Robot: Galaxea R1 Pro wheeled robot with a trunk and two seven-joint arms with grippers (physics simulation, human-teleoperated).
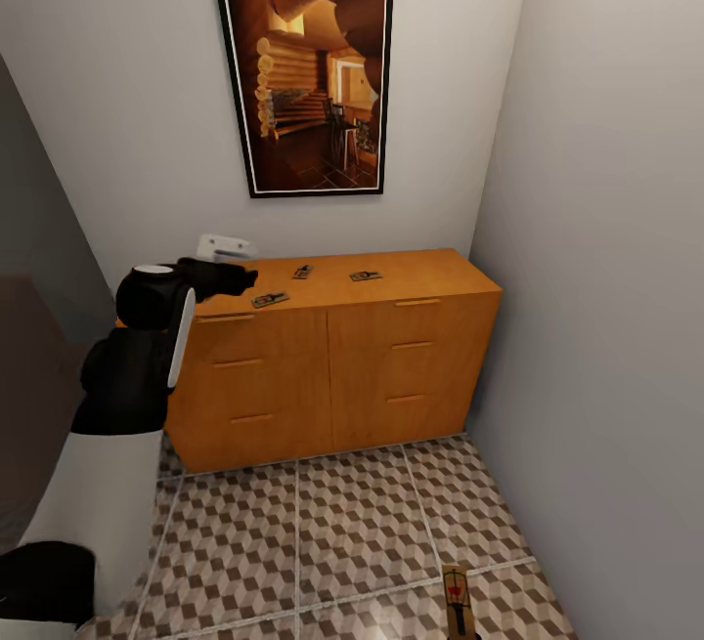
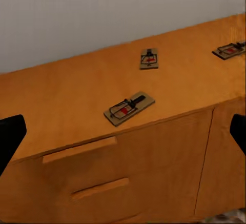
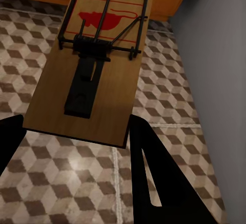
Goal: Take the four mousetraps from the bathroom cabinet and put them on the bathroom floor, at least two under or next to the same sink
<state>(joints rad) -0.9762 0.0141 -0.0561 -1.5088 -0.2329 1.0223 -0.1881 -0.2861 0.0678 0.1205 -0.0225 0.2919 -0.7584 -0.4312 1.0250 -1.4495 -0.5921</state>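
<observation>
Down by my feet, the right gripper (image 3: 77, 147) is clenched on one mousetrap (image 3: 97, 55), its two dark fingers (image 3: 154, 183) pinching the near end of the little board. The trap juts out ahead of the gripper, level, wire bar and red mouse mark facing up, held above the bathroom floor (image 3: 169, 96) and close to the grey side wall (image 3: 220, 55). From the head view that same trap (image 1: 457, 601) shows at the bottom edge, over the cube-patterned tiles (image 1: 342, 523).

Further in, the left arm (image 1: 147, 347) is bent and raised in front of the left end of the cabinet (image 1: 391, 357), its forearm reaching up and forward so the left gripper (image 1: 230, 278) sits at the level of the cabinet top. Its fingers (image 2: 10, 137) stand wide apart, released, with nothing between them.

On the cabinet's top lie three more mousetraps. The nearest one (image 2: 129, 107) lies askew close to the front edge, just ahead of the left gripper and not touching it. A second (image 2: 149, 58) lies further back toward the wall, and a third (image 2: 229, 49) sits off to the right, well apart from the gripper.

Behind the cabinet, a framed picture of a log cabin interior (image 1: 308, 64) hangs on the pale back wall (image 1: 127, 132).
</observation>
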